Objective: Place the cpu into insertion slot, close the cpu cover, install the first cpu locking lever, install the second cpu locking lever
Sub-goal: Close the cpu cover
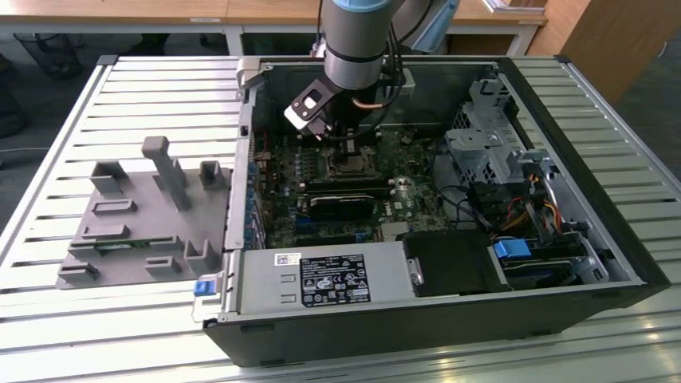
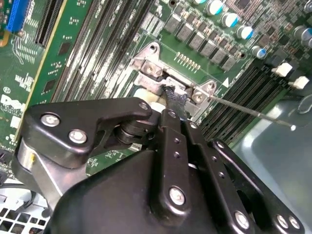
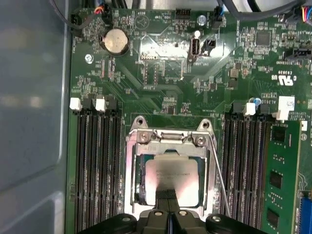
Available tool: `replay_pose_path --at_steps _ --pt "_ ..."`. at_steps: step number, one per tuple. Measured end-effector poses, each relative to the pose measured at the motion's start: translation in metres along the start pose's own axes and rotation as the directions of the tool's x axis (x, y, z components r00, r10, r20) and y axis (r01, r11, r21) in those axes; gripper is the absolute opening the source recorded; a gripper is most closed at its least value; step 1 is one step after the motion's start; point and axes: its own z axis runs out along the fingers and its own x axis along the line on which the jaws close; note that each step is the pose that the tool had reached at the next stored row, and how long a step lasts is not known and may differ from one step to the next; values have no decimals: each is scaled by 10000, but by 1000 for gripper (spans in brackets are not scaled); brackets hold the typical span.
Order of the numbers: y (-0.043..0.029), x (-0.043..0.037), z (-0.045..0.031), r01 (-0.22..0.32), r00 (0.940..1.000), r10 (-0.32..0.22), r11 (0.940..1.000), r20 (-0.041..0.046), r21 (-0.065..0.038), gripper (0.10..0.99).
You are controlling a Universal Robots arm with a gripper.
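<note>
Out on the exterior view's left a grey jig (image 1: 139,215) sits on the slatted table (image 1: 64,104), well apart from the action. Moving across, the arm is plunged into the open case (image 1: 426,335), and the gripper (image 1: 346,158) is right down at the board.

Sweeping over the first wrist view: a bank of memory slots (image 3: 95,165); then the silver cover (image 3: 130,175), which looks to lie down round the socket, though I can't swear it's fully flat; inside it a dark strip of the slot (image 3: 139,187); and there's the cpu (image 3: 173,168), pale face up, seated flat in the slot. The gripper is pinched narrow with nothing between its tips, poised at the chip's near edge; touching or just above, I can't call it. Just beside the cover the lever (image 3: 219,183), a thin rod, runs slantwise and free; in the second wrist view it juts out past the socket corner, not hooked down.

My read: placing is done; we're at the cover stage, with neither lever installed. Any move from here calls for coming straight up off the chip with no sideways drag; the rod looks thin and springy, so it wants square contact from closed tips and a firm, steady press.
</note>
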Motion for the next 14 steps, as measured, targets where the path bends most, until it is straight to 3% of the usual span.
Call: replay_pose_path --at_steps 5,10,14 --pt "18 5 -31 5 10000 -5 10000 -71 -55 106" --pt "14 8 -138 6 10000 -6 10000 -79 -52 106" --pt "25 8 -149 8 10000 -8 10000 -80 -51 106"
